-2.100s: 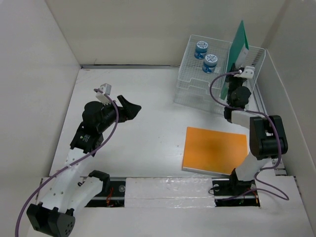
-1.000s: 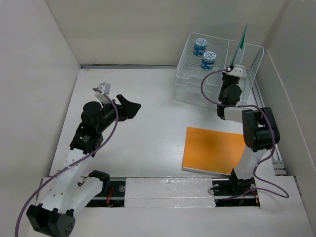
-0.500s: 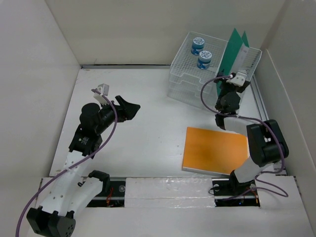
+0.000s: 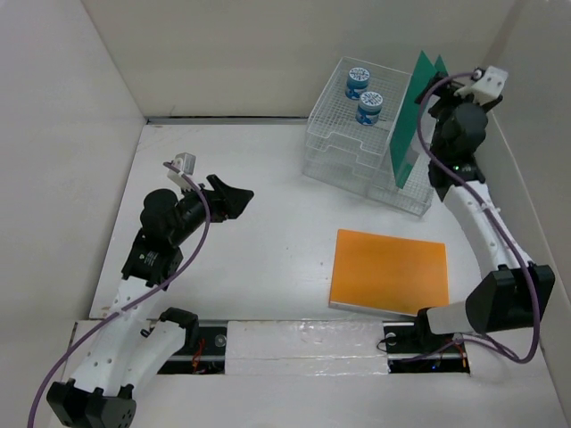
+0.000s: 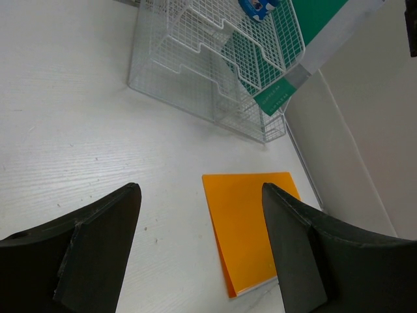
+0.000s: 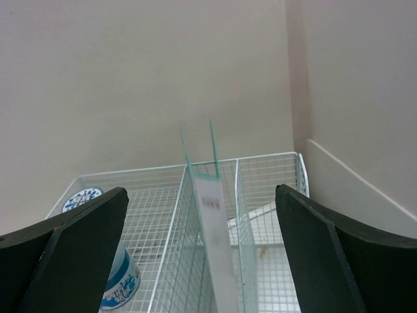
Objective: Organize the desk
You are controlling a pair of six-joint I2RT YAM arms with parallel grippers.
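Observation:
The white desk (image 4: 268,250) carries an orange folder (image 4: 389,270) lying flat at the right front. A green folder (image 4: 409,125) stands upright in the middle slot of the wire rack (image 4: 348,152) at the back right. My right gripper (image 4: 432,92) hangs open above the rack, just in front of the folder's top edge and apart from it. In the right wrist view the folder's white spine (image 6: 215,241) rises between the spread fingers. My left gripper (image 4: 234,198) is open and empty over the desk's middle left; in its wrist view the orange folder (image 5: 251,228) lies beyond the fingers.
Two blue-and-white jars (image 4: 358,82) (image 4: 370,107) sit on the rack's top tray, left of the green folder. Beige wall panels close in the back and both sides; the right wall stands close behind the raised right arm.
The right gripper has opened, let go of the green folder and risen up and back from it. The folder now stands in the rack, which has slid a little left. The left arm has barely moved.

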